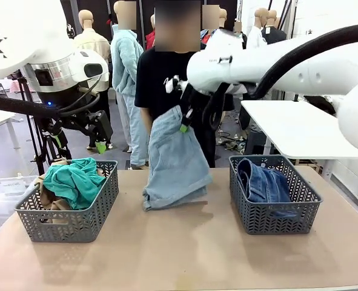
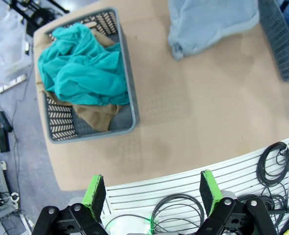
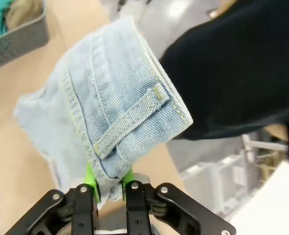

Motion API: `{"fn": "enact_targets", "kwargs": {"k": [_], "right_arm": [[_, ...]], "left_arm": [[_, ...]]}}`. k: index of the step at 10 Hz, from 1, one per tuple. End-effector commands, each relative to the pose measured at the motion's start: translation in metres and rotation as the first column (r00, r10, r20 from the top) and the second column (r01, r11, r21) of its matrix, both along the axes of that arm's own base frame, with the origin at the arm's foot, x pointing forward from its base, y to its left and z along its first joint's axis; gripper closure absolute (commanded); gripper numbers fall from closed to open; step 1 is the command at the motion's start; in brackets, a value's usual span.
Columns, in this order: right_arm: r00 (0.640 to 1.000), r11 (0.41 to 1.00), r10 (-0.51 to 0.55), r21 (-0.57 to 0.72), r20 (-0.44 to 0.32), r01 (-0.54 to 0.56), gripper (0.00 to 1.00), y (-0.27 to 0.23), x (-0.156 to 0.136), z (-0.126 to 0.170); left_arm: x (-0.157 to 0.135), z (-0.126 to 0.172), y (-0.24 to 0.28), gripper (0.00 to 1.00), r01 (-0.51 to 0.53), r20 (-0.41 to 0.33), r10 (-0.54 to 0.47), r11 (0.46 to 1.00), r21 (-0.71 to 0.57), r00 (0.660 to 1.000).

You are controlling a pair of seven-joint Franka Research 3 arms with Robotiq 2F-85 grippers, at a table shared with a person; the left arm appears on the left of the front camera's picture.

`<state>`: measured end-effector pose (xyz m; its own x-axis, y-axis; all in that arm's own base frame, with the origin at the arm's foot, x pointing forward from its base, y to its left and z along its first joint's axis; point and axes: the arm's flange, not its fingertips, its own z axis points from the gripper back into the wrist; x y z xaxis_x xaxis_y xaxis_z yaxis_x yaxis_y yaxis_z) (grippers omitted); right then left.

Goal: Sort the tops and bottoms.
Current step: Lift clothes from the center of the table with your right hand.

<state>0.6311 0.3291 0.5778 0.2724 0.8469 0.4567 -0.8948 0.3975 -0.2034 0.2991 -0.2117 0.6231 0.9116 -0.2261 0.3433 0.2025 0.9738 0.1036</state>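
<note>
We see the right gripper (image 3: 109, 182) clenched on light denim shorts (image 1: 175, 159), hem touching the table (image 1: 185, 254). Left gripper (image 2: 151, 188) spread wide, grasping nothing, above the teal shirt (image 2: 83, 68).

Two baskets (image 1: 69, 209); two tops (image 1: 76, 179); perhaps two denim shorts (image 1: 175, 160).

Front view: fixed at the robot's edge of the table (image 1: 185, 254), level, facing across to the person (image 1: 166, 79) at the far edge; both baskets in frame.
Left wrist view: high above the table's left end, looking steeply down past its own fingers (image 2: 94, 192); shared with the front view the left basket (image 2: 127, 93) and the light denim shorts (image 2: 208, 22).
Right wrist view: very close, pressed up to the same shorts (image 3: 115, 117), table (image 3: 17, 166) behind.
</note>
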Motion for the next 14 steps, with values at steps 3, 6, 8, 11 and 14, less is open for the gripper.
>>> {"fn": "enact_targets", "kwargs": {"k": [3, 6, 8, 11, 14], "right_arm": [[0.995, 0.996, -0.067, -0.06, 0.069, 0.071, 1.0, -0.002, -0.054, 0.067], [0.994, 0.988, -0.107, -0.113, 0.006, 0.107, 1.0, -0.006, -0.084, 0.093], [0.99, 0.986, -0.136, -0.095, 0.04, 0.14, 1.0, -0.014, -0.113, 0.109], [0.996, 0.992, -0.083, -0.097, -0.044, 0.078, 1.0, -0.014, -0.122, 0.103], [0.995, 0.989, -0.101, -0.103, 0.009, 0.102, 1.0, -0.014, -0.119, 0.117]], "left_arm": [[0.0, 0.0, 0.003, 0.0, 0.0, -0.005, 0.0, 1.0, 0.004, 1.0], [0.0, 0.0, 0.003, 0.0, 0.0, -0.005, 0.0, 1.0, 0.004, 1.0], [0.0, 0.0, 0.003, 0.0, 0.0, -0.005, 0.0, 1.0, 0.004, 1.0], [0.0, 0.0, 0.003, 0.0, 0.0, -0.005, 0.0, 1.0, 0.004, 1.0], [0.0, 0.0, 0.003, 0.0, 0.0, -0.005, 0.0, 1.0, 0.004, 1.0]]}}
